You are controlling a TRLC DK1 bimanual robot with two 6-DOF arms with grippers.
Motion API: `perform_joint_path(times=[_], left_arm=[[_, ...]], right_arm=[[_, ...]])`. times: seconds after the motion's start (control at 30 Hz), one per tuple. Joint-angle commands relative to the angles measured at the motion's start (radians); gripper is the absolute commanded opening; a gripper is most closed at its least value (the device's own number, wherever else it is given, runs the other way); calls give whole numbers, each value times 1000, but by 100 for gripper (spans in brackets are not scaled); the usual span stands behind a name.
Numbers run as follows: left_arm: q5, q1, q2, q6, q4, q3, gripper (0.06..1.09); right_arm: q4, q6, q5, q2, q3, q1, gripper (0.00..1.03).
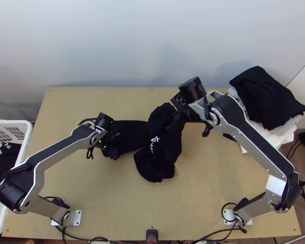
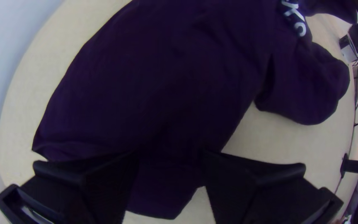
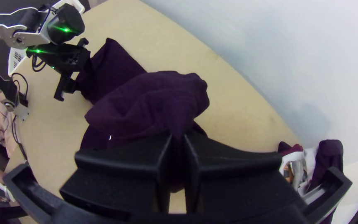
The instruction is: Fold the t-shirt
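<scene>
Nearest you, at the table's near edge, a black-topped post (image 1: 152, 235) stands midway between the two arms' bases. Over on your left you've got the white laundry basket (image 1: 27, 142), dark and pale clothes inside. Farther up the table, here's your left gripper (image 1: 113, 142), over the left end of the black t-shirt (image 1: 158, 156); the left wrist view shows its fingers (image 2: 249, 182) set wide, with cloth lying in the gap.

And the shirt: mid-table, bunched and twisted, its long axis running roughly left to right. Your narrower end points left, while the broad, white-printed part lies crosswise, one rounded lobe pointing at the near edge, the other at the far edge. At that far lobe, your right gripper (image 1: 181, 118) has a fold of the shirt pinched between its fingers (image 3: 137, 155). Beyond, at your far right corner, the clothes stack (image 1: 266, 97) has black fabric over white, then comes the pale wall (image 1: 132, 40).
</scene>
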Motion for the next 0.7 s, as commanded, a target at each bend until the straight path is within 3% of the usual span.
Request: perform_joint_path(times=[0.0,0.1,0.13,0.23,0.33,0.5,0.67], left_arm=[[47,14,36,17,163,-41,29],[61,29,36,23,165,-43,11],[62,38,34,24,160,-44,10],[70,77,-10,34,103,-28,10],[199,158,-95,28,-87,83,10],[318,322,-219,14,-265,253,10],[358,437,-274,-20,-319,365,10]], right_arm=[[-1,-9,10,4,0,-2,3],[-1,-10,10,4,-4,-2,3],[-1,-10,10,4,-4,-2,3],[-1,-10,10,2,0,0,3],[-1,-12,8,-16,5,1,3],[-21,-10,5,-70,98,32,3],[-39,-29,36,-96,270,93,3]])
